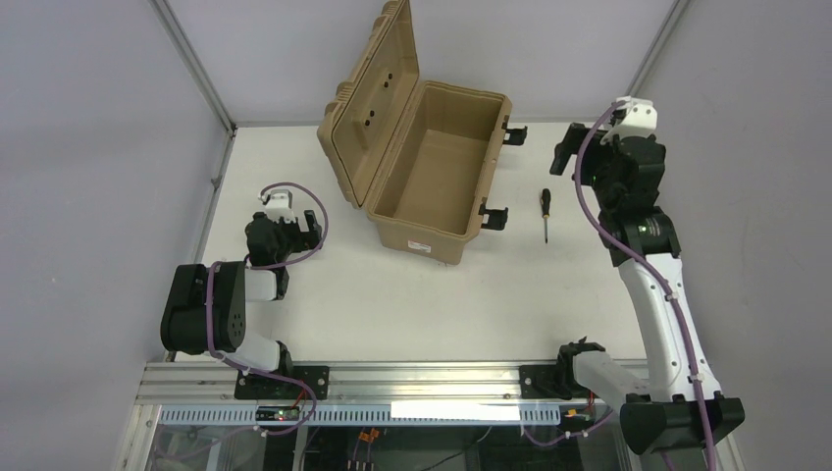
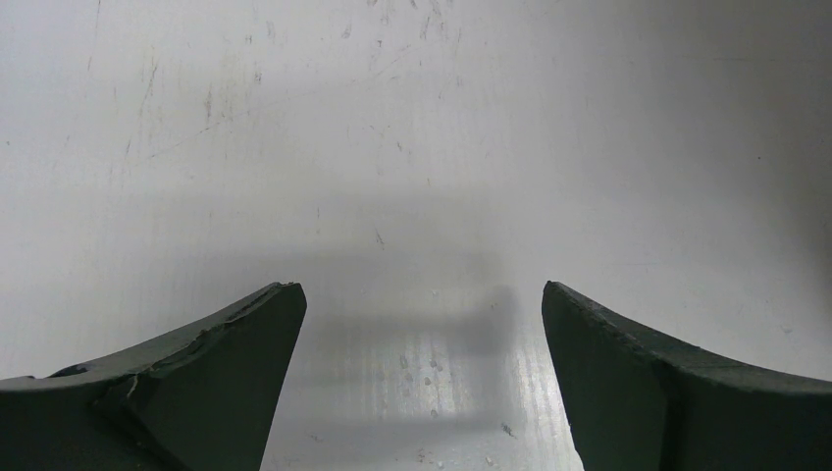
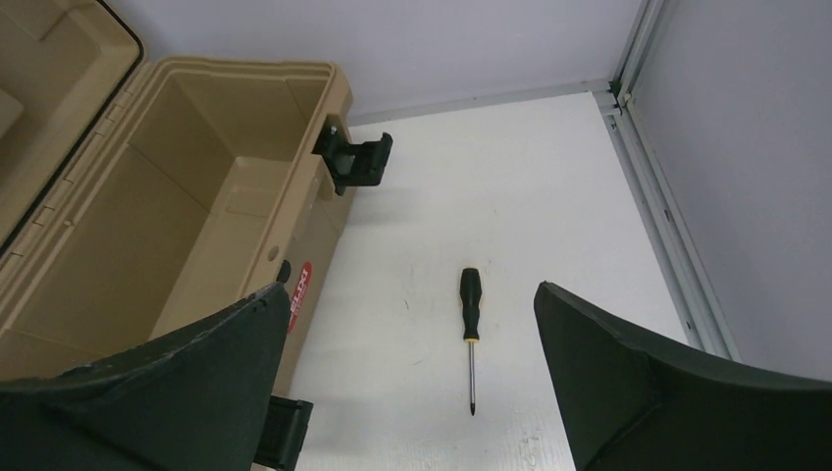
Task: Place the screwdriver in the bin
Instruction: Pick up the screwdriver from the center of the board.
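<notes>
The screwdriver (image 1: 545,214) lies flat on the white table to the right of the bin (image 1: 432,172), a tan case standing with its ribbed lid open. In the right wrist view the screwdriver (image 3: 471,319) shows its black handle pointing away and its thin shaft toward me. It sits between my spread fingers but well below them. My right gripper (image 1: 567,157) (image 3: 412,288) hangs open above the table, right of the bin (image 3: 196,216). My left gripper (image 1: 294,234) (image 2: 421,286) is open over bare table, far left of the bin, holding nothing.
Two black latches (image 1: 494,216) (image 3: 355,160) stick out from the bin's right side toward the screwdriver. Grey walls with metal rails (image 3: 659,206) close off the table at the back and both sides.
</notes>
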